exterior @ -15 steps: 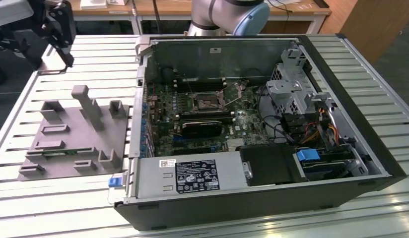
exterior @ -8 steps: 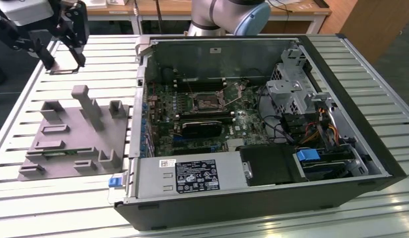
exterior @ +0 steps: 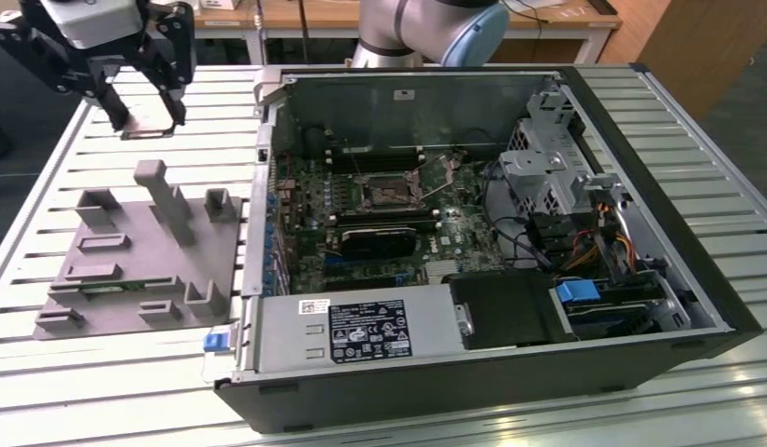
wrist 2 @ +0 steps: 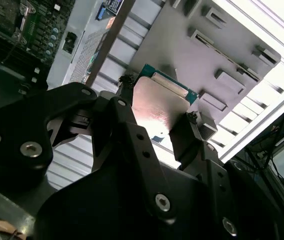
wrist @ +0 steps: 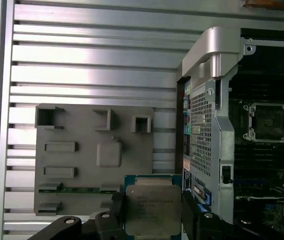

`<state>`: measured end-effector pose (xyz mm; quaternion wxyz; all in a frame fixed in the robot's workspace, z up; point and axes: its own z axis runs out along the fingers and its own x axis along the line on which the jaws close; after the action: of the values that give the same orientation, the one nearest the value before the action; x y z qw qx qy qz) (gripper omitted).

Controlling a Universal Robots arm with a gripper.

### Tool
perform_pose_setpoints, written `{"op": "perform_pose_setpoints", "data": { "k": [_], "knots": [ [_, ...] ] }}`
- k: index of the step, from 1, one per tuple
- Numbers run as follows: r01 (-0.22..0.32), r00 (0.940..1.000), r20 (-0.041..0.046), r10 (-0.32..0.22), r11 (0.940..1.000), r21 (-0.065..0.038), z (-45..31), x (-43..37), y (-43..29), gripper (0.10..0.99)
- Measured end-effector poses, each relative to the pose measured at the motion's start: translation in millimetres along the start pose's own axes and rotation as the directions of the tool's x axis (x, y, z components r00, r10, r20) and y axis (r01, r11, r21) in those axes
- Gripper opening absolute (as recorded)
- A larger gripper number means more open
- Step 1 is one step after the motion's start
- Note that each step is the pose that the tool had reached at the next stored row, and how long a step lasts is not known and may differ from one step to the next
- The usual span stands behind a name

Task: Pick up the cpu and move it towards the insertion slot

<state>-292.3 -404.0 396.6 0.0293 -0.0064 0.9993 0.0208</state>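
We've got the cpu (wrist: 152,207) clamped in the gripper (exterior: 148,126), beyond the grey tray (exterior: 123,270), to the exterior view's left of the insertion slot (exterior: 390,191).

light: bright, overhead
glare: table (exterior: 111,382) slats white-hot; chip (wrist 2: 157,107) top shines pink in second wrist view
shadow: computer case (exterior: 409,116) dim inside; gripper (wrist 2: 159,100) near-black against bright table

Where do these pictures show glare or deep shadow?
Second wrist view: the cpu, held in the tool, shines pinkish-white, and the table is washed out. First wrist view: the insertion slot lies in shade. Exterior view: the table slats glare, the case interior is dim.
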Motion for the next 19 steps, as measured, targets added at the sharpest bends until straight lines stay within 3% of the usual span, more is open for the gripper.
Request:
{"op": "perform_pose_setpoints", "data": {
  "k": [19],
  "knots": [
    [-0.001, 0.9998, -0.0213, 0.001, 1.0, 0.0, 3.8, -65.9, -0.9, 0.541]
  ]
}}
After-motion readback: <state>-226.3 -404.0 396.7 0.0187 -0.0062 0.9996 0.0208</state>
